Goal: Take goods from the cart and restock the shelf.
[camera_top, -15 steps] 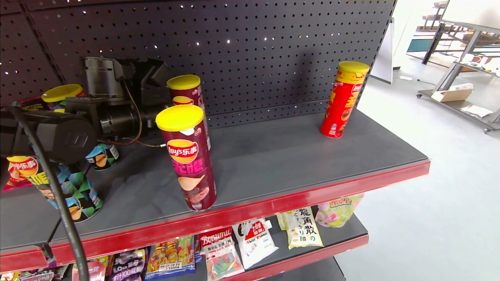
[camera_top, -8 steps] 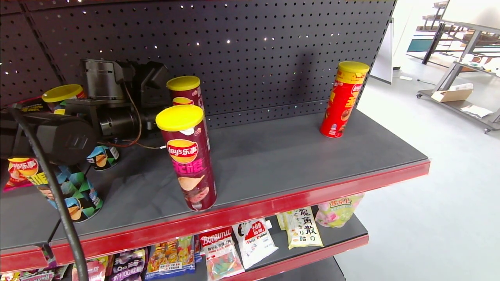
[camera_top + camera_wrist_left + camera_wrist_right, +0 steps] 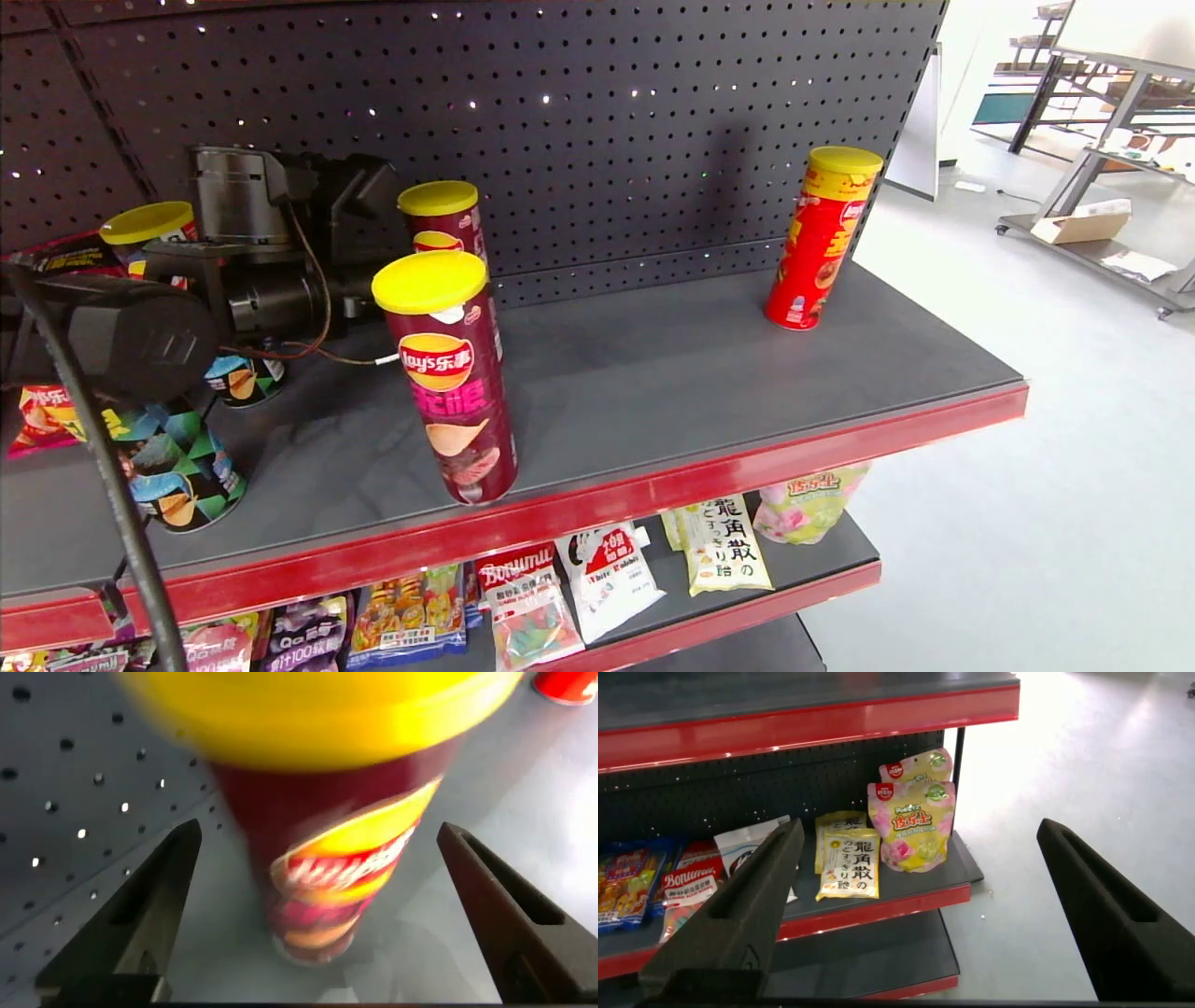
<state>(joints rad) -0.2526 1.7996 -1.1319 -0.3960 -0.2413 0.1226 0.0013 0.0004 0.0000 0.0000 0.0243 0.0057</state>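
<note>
A maroon chip can with a yellow lid (image 3: pixel 446 229) stands upright at the back of the dark shelf (image 3: pixel 700 373), close to the pegboard. My left gripper (image 3: pixel 320 833) is open around this can (image 3: pixel 327 887), and both fingers stand clear of its sides. In the head view my left arm (image 3: pixel 271 271) lies over the shelf's left part. A second maroon can (image 3: pixel 453 392) stands near the red front edge. My right gripper (image 3: pixel 920 831) is open and holds nothing, at about the level of the upper shelf.
A red can (image 3: pixel 822 243) stands at the shelf's right back. Patterned cans (image 3: pixel 182 471) and a yellow-lidded one (image 3: pixel 149 224) crowd the left. Bare shelf lies between the maroon and red cans. Snack bags (image 3: pixel 910 826) fill the lower shelf (image 3: pixel 878 910). A rack (image 3: pixel 1102 187) stands far right.
My left gripper has opened fully around the back maroon can. The cans have stayed where they were.
</note>
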